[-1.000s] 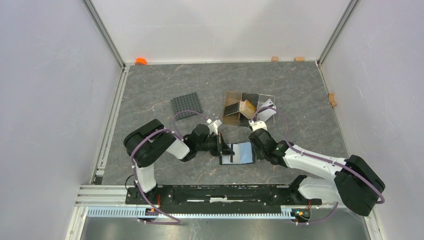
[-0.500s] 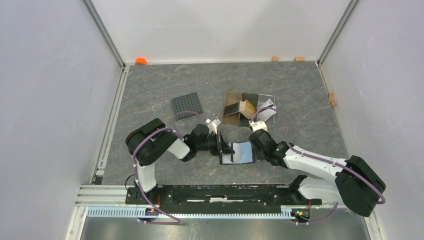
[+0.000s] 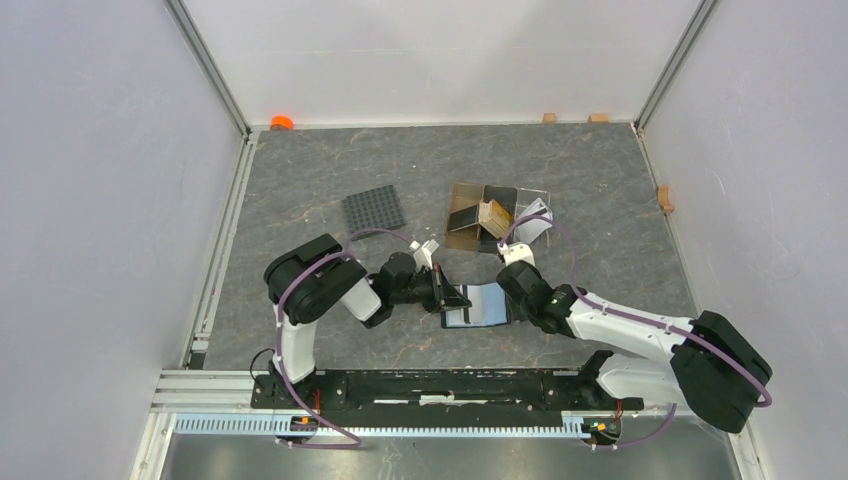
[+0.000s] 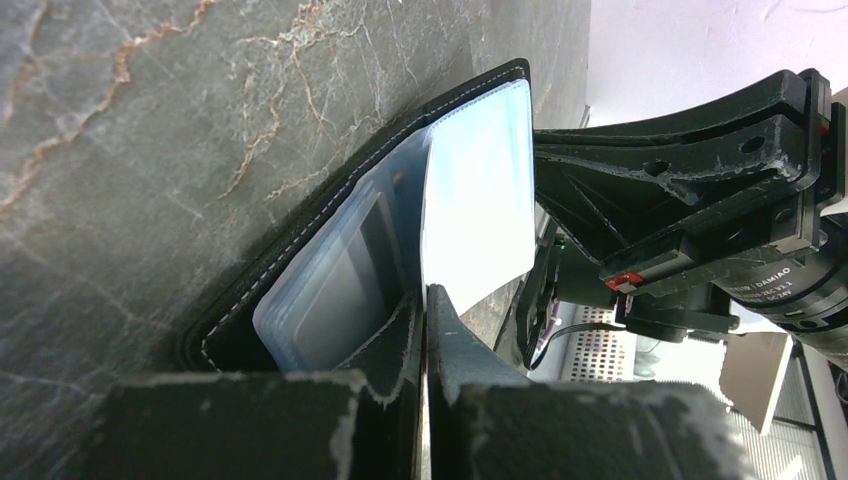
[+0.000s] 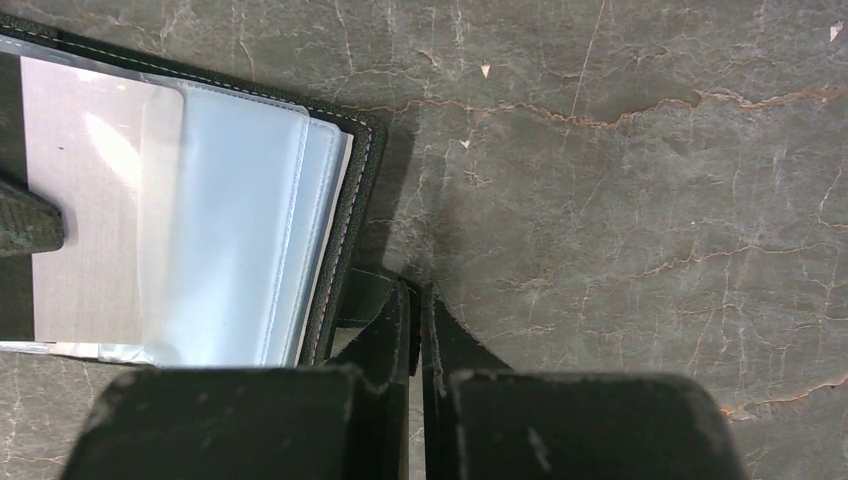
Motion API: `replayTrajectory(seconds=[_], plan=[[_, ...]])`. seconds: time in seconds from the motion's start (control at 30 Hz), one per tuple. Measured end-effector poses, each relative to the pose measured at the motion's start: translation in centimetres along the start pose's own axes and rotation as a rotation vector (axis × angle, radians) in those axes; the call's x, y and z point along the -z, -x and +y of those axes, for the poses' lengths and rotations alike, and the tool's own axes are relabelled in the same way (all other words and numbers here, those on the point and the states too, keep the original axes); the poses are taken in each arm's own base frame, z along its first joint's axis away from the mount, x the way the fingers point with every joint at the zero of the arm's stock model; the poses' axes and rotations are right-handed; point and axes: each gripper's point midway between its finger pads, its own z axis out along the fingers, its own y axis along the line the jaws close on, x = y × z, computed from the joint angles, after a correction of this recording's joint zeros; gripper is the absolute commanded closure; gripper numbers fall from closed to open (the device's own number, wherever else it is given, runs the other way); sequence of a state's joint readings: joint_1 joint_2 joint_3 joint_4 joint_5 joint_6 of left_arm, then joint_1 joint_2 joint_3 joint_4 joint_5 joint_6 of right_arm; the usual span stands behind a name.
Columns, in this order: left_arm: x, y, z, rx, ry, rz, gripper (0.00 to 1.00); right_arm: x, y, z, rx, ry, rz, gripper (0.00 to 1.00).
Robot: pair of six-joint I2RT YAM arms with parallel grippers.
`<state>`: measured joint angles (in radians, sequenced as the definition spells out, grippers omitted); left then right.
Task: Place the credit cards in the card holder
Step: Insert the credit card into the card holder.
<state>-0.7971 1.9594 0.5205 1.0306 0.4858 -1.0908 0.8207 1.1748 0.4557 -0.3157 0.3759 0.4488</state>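
Top view, change: the left arm's elbow has swung in toward the card holder (image 3: 480, 305); the holder has kept its place on the table (image 3: 600, 180).
Top view, meaning: probably a card being fed in, not yet seated.
Top view, surroundings: gridded mat (image 3: 374, 208) and brown box (image 3: 478, 216) well behind; other cards (image 3: 535, 224) beside the box, apparently waiting.
Left wrist view, left gripper (image 4: 427, 300): jaws fully closed, pinching the edge of a pale card (image 4: 478, 190) tilted over the open holder (image 4: 330, 265).
Right wrist view, right gripper (image 5: 417, 300): jaws together, pinching the black strap tab at the holder's rim (image 5: 352, 200).
Right wrist view, obstruction: the clear sleeve overlaps the card (image 5: 85, 200); its lip may snag.
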Motion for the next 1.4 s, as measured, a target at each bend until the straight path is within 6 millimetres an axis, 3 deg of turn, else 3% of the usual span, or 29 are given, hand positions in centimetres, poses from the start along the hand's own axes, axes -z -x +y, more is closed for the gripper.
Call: replayTrajectory(seconds=[0.33, 0.83, 1.4], plan=[[-0.1, -0.4, -0.1, 0.012, 0.014, -0.008, 0.78, 0.0, 0.0, 0.0, 0.013, -0.012, -0.006, 1.00], [1.9, 1.1, -0.4, -0.122, 0.236, -0.011, 0.51, 0.3, -0.2, 0.6, -0.004, 0.016, 0.000, 1.00], [4.0, 0.7, -0.2, -0.245, 0.408, 0.033, 0.47, 0.4, -0.2, 0.8, -0.004, 0.027, 0.004, 1.00]])
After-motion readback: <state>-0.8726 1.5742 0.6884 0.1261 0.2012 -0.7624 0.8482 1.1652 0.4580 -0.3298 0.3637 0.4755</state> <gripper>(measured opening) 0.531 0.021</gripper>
